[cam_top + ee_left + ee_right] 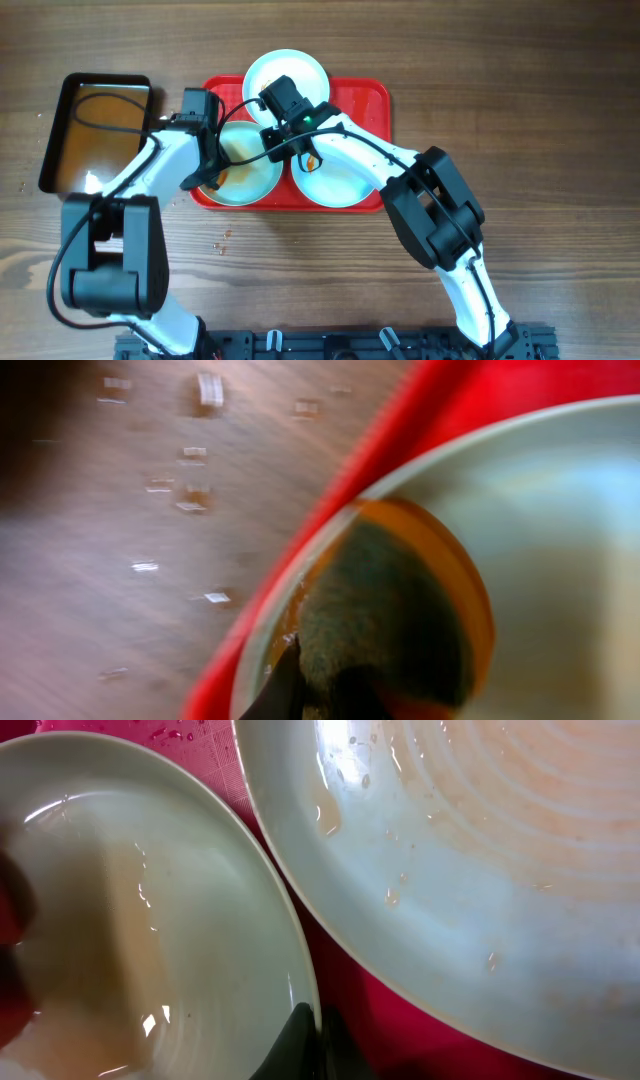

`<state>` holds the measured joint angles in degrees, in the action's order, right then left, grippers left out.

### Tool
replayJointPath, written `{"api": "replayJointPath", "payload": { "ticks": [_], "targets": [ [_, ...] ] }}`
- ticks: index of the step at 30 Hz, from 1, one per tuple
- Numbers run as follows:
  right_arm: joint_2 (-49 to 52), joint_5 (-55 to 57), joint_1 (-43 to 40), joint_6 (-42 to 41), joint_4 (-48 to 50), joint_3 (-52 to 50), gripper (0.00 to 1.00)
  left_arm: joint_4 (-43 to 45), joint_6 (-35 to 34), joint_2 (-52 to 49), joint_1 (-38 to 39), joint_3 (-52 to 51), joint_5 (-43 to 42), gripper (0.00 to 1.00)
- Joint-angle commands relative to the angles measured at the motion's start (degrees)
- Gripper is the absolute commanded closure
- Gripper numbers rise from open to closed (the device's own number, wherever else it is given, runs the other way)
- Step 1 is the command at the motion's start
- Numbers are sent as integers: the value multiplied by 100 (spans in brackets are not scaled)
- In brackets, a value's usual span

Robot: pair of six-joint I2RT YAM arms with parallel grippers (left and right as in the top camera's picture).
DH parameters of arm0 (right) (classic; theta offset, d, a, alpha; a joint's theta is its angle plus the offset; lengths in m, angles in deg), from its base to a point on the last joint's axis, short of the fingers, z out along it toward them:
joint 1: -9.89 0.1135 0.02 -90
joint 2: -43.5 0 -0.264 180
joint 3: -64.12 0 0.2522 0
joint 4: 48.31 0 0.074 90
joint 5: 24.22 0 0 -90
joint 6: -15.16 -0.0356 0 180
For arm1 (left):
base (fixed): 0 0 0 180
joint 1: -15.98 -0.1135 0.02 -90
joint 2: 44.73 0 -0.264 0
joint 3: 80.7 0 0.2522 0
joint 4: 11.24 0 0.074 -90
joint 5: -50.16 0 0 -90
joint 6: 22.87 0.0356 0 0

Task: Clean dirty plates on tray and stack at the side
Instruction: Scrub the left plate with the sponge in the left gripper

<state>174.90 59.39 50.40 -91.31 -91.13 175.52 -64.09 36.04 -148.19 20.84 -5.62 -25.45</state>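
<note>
Three white plates lie on the red tray [372, 92]: one at the back [285, 72], one front left [250, 175], one front right [335, 182]. My left gripper [208, 172] is shut on a dark scrub sponge with an orange edge [390, 610] and presses it on the front-left plate [560, 540] near the tray's left rim [330, 510]. My right gripper [296, 142] is shut on the right rim of that same plate [150, 920], its fingers [318, 1040] pinching the edge. A brownish film lies in this plate. The front-right plate [480, 870] is wet.
A black pan of brownish water [55, 140] stands left of the tray. Bare wooden table [540, 120] lies to the right and in front. Small crumbs or droplets lie on the wood [145, 567] by the tray's left side.
</note>
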Motion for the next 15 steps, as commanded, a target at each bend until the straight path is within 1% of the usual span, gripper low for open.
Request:
{"api": "replayJointPath", "payload": {
  "ticks": [1, 2, 3, 5, 7, 9, 11, 13, 15],
  "targets": [
    [286, 153, -20, -7, -72, 2, 96, -59, 85, 697, -46, -92, 960, 96],
    [286, 153, -20, -4, -81, 2, 96, -33, 85, 874, -46, -92, 890, 96],
    [286, 153, -20, -4, -79, 2, 96, 7, 83, 1106, -46, -92, 588, 96],
    [286, 151, -20, -7, -74, 2, 96, 118, 81, 1193, -46, -92, -278, 96],
    [286, 153, -20, -9, -72, 2, 96, 378, 59, 1078, -46, -140, -1322, 96],
    [286, 151, -20, -9, -72, 2, 96, 579, 13, 859, -46, -146, -1978, 96],
    [286, 153, -20, -7, -68, 2, 96, 686, -256, 490, -46, -146, -2483, 96],
    [286, 153, -20, -7, -55, 2, 96, 726, -262, 173, -44, -146, -2949, 96],
    [286, 153, -20, -9, -55, 2, 96, 728, -227, -122, 9, -149, -3062, 96]
  ]
}}
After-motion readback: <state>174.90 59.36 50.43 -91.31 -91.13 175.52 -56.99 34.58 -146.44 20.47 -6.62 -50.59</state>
